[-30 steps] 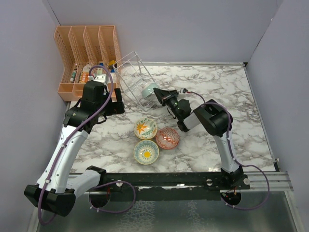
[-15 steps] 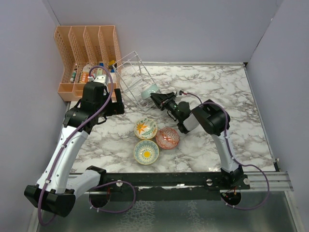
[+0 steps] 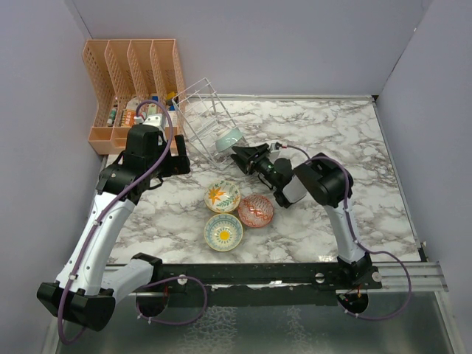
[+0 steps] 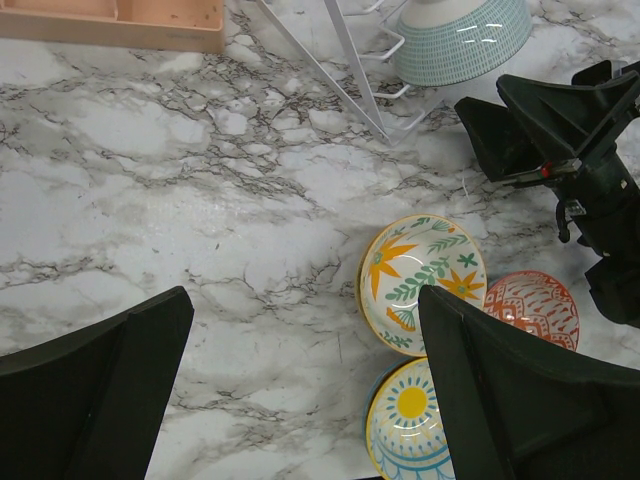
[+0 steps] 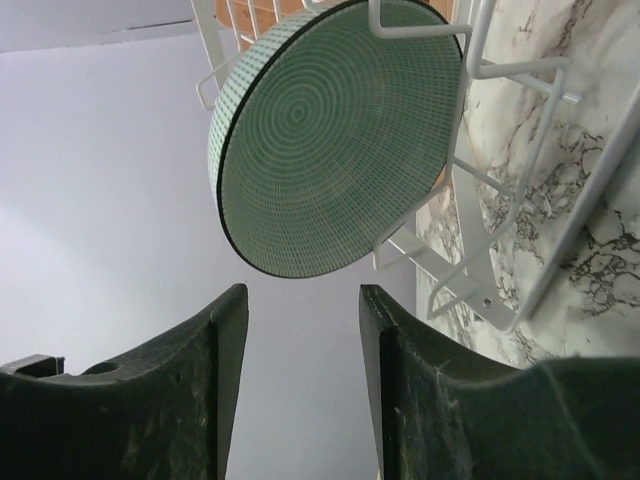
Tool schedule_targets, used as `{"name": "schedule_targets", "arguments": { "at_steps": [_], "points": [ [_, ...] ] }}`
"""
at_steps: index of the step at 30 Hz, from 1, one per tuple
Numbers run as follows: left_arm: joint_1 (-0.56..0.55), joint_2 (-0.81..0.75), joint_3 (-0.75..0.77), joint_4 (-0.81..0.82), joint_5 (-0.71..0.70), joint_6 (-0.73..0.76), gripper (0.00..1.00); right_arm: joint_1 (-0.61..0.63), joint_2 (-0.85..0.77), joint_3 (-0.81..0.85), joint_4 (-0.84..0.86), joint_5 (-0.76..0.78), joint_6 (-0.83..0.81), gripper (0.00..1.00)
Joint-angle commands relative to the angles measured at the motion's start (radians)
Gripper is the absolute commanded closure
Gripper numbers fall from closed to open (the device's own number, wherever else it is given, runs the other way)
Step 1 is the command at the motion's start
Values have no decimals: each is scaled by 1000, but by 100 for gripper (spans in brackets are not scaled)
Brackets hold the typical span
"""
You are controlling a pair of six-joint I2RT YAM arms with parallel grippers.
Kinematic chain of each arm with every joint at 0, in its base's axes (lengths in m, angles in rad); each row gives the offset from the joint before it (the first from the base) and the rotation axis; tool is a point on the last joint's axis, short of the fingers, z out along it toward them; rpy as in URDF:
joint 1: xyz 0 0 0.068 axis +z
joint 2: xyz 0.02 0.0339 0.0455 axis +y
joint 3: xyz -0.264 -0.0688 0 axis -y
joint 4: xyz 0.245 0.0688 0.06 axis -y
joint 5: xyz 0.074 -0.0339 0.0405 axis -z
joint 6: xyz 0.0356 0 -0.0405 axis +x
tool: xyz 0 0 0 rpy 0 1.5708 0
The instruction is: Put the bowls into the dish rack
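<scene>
We see the teal bowl [image 5: 330,140] propped on edge in the dish rack [image 3: 198,109] at the far left of the desk [image 3: 332,133]. The wires cradle it so that it fills one slot. Its mouth faces the right tool [image 5: 298,310], its base faces the rack's far side, and its axis is near level. That tool stands part-open, gripping nothing, just short of the bowl. The left tool [image 4: 305,330] hangs wide and empty near three bowls [image 3: 222,195] on the desk.

Orange file organizer [image 3: 133,70] at far-left corner of marble table [image 3: 332,129], small items inside.
</scene>
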Motion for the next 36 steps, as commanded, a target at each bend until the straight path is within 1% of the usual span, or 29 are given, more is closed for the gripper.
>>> {"name": "schedule_targets", "arguments": {
  "at_steps": [1,4,6,10,11,12,14,16,18,21,23,26,29,32,35,36],
  "points": [
    [-4,-14,0,16,-15,14,1,-14,-70,-40,50,-40,-27,51],
    [-4,-10,3,16,-19,9,1,-20,-124,-82,23,-66,-46,50],
    [-4,-10,5,16,-27,7,1,-24,-186,-125,-29,-95,-74,48],
    [-4,-8,14,21,-29,12,1,-38,-370,-209,-219,-179,-172,46],
    [-4,-7,21,22,-28,11,1,-43,-430,-218,-312,-208,-218,44],
    [-4,-7,27,23,-28,12,1,-50,-496,-210,-443,-247,-287,42],
    [-4,-9,41,23,-30,18,1,-53,-637,-168,-778,-270,-513,39],
    [-5,-12,52,20,-40,25,1,-53,-763,-85,-1156,-236,-725,39],
    [-4,-15,57,18,-51,28,1,-46,-856,-3,-1446,-147,-922,37],
    [-4,-23,56,18,-58,30,1,-39,-937,89,-1775,-39,-1140,34],
    [-4,-24,52,18,-54,27,1,-21,-978,124,-1911,1,-1233,34],
    [-4,-27,51,15,-47,19,1,56,-1015,160,-2043,30,-1310,34],
    [-4,-29,60,16,-48,21,1,176,-1010,189,-2132,44,-1354,35],
    [-4,-34,60,21,-58,28,1,310,-995,187,-2166,69,-1394,35],
    [-4,-40,60,22,-60,31,1,353,-992,166,-2179,104,-1415,35],
    [-4,-44,60,20,-63,31,1,356,-999,151,-2169,108,-1436,32]
  ]
}}
